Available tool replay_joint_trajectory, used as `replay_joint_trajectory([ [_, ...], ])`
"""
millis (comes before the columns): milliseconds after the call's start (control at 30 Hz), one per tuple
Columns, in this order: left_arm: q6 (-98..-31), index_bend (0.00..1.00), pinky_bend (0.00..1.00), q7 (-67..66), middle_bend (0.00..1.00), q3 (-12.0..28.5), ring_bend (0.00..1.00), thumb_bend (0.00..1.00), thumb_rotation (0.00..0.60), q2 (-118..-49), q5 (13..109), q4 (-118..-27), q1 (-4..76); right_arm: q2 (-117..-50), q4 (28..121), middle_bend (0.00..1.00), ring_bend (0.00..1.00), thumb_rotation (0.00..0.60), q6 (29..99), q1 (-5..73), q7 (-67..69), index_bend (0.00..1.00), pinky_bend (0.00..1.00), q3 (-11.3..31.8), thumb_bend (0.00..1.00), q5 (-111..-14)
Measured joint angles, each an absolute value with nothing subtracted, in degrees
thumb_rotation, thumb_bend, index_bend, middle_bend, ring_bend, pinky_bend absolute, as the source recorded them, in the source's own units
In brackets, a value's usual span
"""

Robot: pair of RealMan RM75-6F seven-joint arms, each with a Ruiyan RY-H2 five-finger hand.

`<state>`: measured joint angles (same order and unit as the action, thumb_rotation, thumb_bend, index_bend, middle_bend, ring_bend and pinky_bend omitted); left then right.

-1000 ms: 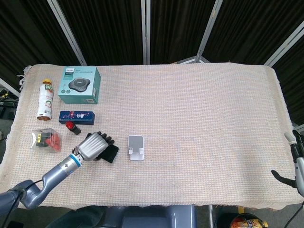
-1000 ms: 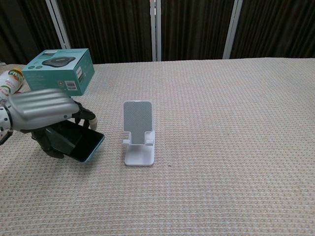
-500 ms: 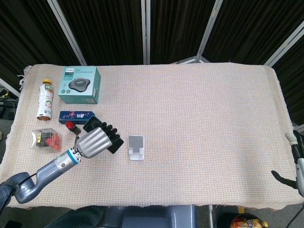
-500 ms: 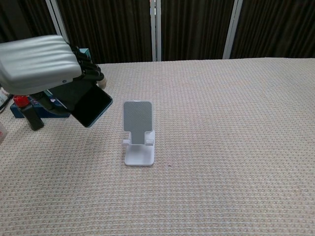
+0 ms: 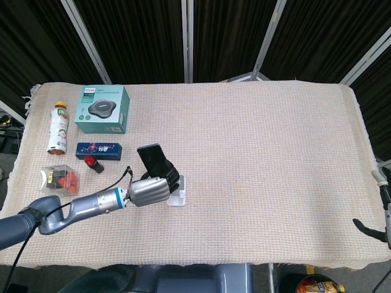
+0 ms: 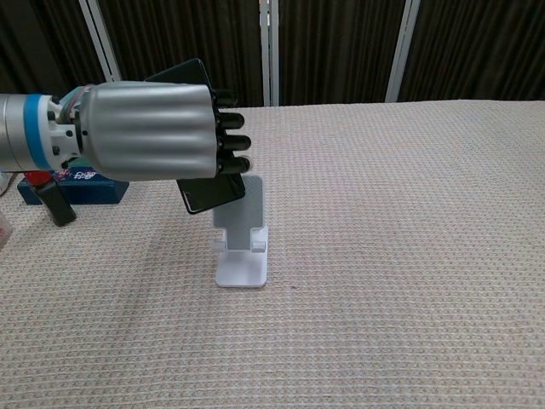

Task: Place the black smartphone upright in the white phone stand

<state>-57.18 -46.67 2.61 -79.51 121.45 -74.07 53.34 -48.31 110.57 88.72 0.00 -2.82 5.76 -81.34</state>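
Observation:
My left hand (image 5: 151,190) (image 6: 149,132) grips the black smartphone (image 5: 153,159) (image 6: 213,192), which stands nearly upright in the air. The phone hangs just above and in front of the white phone stand (image 5: 178,196) (image 6: 242,252), hiding only the top left corner of the stand's back plate in the chest view. The hand covers the phone's middle; only its top corner and lower edge show. Of my right hand (image 5: 382,210), only a small part shows at the far right edge of the head view, off the table, and the chest view does not show it.
A teal box (image 5: 102,109), a bottle lying on its side (image 5: 57,127), a dark blue box (image 5: 98,149) (image 6: 81,186), a small red-capped black item (image 5: 93,163) (image 6: 49,201) and a clear pack with red contents (image 5: 60,178) sit at the table's left.
My left hand lifted the phone off the table, carried it rightward and turned it upright; it now hangs over the stand. The right hand stayed put.

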Motion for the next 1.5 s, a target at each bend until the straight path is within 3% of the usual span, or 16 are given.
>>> replay_joint_trajectory([
  [900, -44.39, 0.46, 0.35, -54.74, 0.33, 1.79, 0.36, 0.0, 0.6, -82.1, 120.55, -76.92, 60.18, -47.25, 109.64, 0.0, 0.0, 0.6, 89.09, -0.53, 0.66, 0.0, 0.0, 6.05, 0.0, -80.96],
  [1233, -43.55, 0.44, 0.33, -56.18, 0.31, 1.1, 0.35, 0.0, 0.6, -83.03, 119.69, -76.7, 60.53, -47.17, 109.65, 0.0, 0.0, 0.6, 89.1, -0.59, 0.83, 0.0, 0.0, 6.02, 0.0, -81.02],
  [1300, -43.48, 0.41, 0.31, -56.27, 0.27, 1.09, 0.31, 0.0, 0.6, -83.08, 119.39, -76.71, 60.54, -47.17, 109.63, 0.0, 0.0, 0.6, 89.06, -0.59, 0.86, 0.0, 0.0, 6.03, 0.0, -80.95],
  [1433, -42.82, 0.21, 0.21, -57.44, 0.05, 1.26, 0.09, 0.0, 0.6, -82.97, 118.57, -77.14, 60.33, -47.16, 109.65, 0.0, 0.0, 0.6, 88.97, -0.56, 0.85, 0.0, 0.0, 6.01, 0.0, -80.99],
  [1500, -42.44, 0.13, 0.16, -58.13, 0.0, 1.36, 0.02, 0.0, 0.6, -82.87, 118.07, -77.65, 60.19, -47.15, 109.64, 0.0, 0.0, 0.6, 89.05, -0.57, 0.66, 0.0, 0.0, 6.01, 0.0, -81.05],
])
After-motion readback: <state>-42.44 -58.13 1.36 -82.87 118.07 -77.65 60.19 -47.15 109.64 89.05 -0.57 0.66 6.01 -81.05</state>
